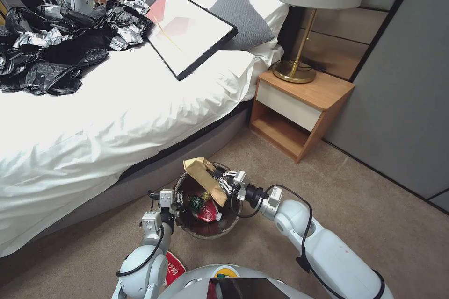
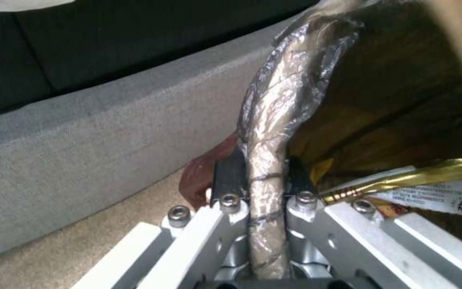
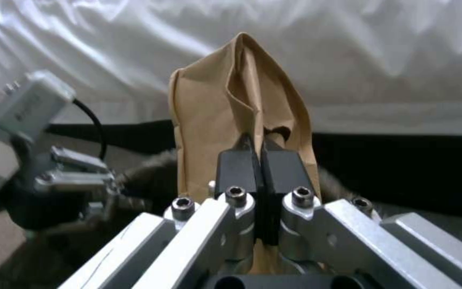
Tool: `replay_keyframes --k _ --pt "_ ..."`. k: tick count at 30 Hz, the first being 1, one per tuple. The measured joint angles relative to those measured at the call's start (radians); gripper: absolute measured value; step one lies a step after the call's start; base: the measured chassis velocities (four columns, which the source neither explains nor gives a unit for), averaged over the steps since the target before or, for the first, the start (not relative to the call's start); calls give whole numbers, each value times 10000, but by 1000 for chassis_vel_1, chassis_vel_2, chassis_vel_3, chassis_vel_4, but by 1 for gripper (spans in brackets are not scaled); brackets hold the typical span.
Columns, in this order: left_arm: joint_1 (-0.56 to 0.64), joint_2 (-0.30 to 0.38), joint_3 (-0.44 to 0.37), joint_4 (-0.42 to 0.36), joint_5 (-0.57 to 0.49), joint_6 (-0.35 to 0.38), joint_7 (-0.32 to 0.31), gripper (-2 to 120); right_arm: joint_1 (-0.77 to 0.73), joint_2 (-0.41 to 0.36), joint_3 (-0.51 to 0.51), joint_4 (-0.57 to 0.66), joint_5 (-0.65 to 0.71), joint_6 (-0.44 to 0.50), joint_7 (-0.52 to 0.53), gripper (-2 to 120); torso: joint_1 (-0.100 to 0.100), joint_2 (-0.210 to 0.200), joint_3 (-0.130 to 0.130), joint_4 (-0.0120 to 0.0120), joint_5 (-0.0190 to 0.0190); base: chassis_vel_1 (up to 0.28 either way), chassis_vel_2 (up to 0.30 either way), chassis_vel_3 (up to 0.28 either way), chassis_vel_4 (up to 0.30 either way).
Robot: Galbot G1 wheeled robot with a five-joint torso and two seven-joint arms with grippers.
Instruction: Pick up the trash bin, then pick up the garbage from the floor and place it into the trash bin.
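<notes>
The trash bin (image 1: 210, 232), lined with a dark bag, hangs just above the carpet beside the bed. My left gripper (image 1: 177, 203) is shut on its lined rim (image 2: 274, 120), with the fingers (image 2: 228, 172) pinching the plastic-covered edge. Over the bin's far side, my right gripper (image 1: 223, 180) is shut on the crumpled brown paper bag (image 1: 202, 175) (image 3: 231, 100), which stands tilted above the opening. Inside the bin lie a green-labelled bottle (image 1: 196, 202), a red wrapper (image 1: 208, 212) and a yellow wrapper (image 2: 402, 182). A red-and-white piece of garbage (image 1: 174, 268) lies on the floor by my left arm.
The white bed (image 1: 93, 126) with its grey base runs along the left, close behind the bin. On it lie black bags (image 1: 51, 51), a framed picture (image 1: 182, 25) and a grey pillow (image 1: 241, 16). A wooden nightstand (image 1: 299, 107) with a lamp stands at the right; open carpet lies in front of it.
</notes>
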Motion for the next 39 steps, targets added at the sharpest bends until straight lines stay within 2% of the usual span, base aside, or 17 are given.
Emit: replay_keyframes --k 5,7,8,10,11,13,14,16,17,20,21,24,25,27,31,32,39 --pt "-27 -6 31 -3 2 5 0 2 47 361 -78 -788 -254 116 11 -1 0 0 0 0 0 0 0 0 0" --pt "-32 -3 8 -20 -10 13 -1 2 -12 503 -84 -1011 -299 102 22 7 0 0 0 0 0 0 0 0 0" --pt "-32 -3 8 -20 -10 13 -1 2 -12 503 -84 -1011 -299 102 22 7 0 0 0 0 0 0 0 0 0" --pt "-45 -6 -17 -49 -29 16 -3 2 -140 677 -97 -1058 -421 95 20 19 0 0 0 0 0 0 0 0 0" --pt "-45 -6 -17 -49 -29 16 -3 2 -140 677 -97 -1058 -421 95 20 19 0 0 0 0 0 0 0 0 0" --pt "-50 -14 -20 -59 -31 19 -4 2 -215 740 -82 -1062 -503 107 2 28 0 0 0 0 0 0 0 0 0" --pt "-50 -14 -20 -59 -31 19 -4 2 -215 740 -82 -1062 -503 107 2 28 0 0 0 0 0 0 0 0 0" --pt "-62 -7 -31 -60 -36 22 -4 2 -263 763 -5 -1033 -569 123 -28 39 0 0 0 0 0 0 0 0 0" --pt "-62 -7 -31 -60 -36 22 -4 2 -263 763 -5 -1033 -569 123 -28 39 0 0 0 0 0 0 0 0 0" --pt "-100 12 -40 -59 -56 66 -7 2 -327 706 69 -948 -584 128 -34 54 0 0 0 0 0 0 0 0 0" --pt "-100 12 -40 -59 -56 66 -7 2 -327 706 69 -948 -584 128 -34 54 0 0 0 0 0 0 0 0 0" --pt "-144 12 -33 -71 -80 110 -12 2 -349 656 101 -872 -583 128 -36 68 0 0 0 0 0 0 0 0 0" --pt "-144 12 -33 -71 -80 110 -12 2 -349 656 101 -872 -583 128 -36 68 0 0 0 0 0 0 0 0 0" --pt "-164 6 -30 -71 -86 122 -16 2 -365 595 116 -819 -579 128 -46 80 0 0 0 0 1 0 0 0 0" --pt "-175 6 -36 -71 -104 129 -18 2 -387 510 143 -748 -579 132 -58 89 0 0 0 0 0 0 0 0 0" --pt "-189 12 -53 -71 -126 133 -21 2 -412 441 173 -671 -576 133 -61 95 0 0 0 0 1 0 0 0 0" --pt "-203 21 -70 -71 -153 140 -24 2 -443 365 210 -587 -569 135 -61 100 0 0 0 0 1 0 0 0 0"
